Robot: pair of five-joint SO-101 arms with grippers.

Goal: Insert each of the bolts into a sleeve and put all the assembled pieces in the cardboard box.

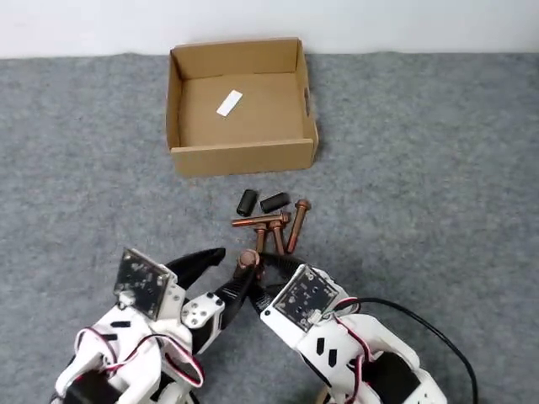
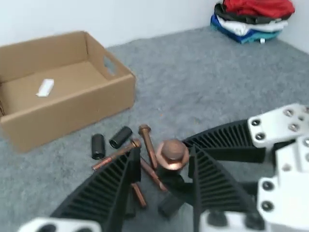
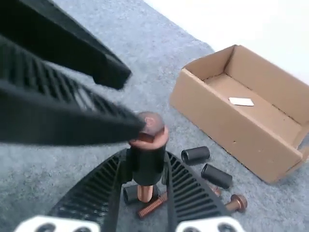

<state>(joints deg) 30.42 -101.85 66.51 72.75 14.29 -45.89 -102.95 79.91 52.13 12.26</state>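
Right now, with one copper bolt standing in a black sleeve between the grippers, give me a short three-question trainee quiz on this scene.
1. True or false: the open brown cardboard box holds a white slip but no bolts.
2. Which gripper clamps the black cylindrical sleeve carrying a copper hex-head bolt? A) left B) right
3. How many loose black sleeves lie between box and bolt pile?
Key: 1 true; 2 B, right gripper; 3 two.
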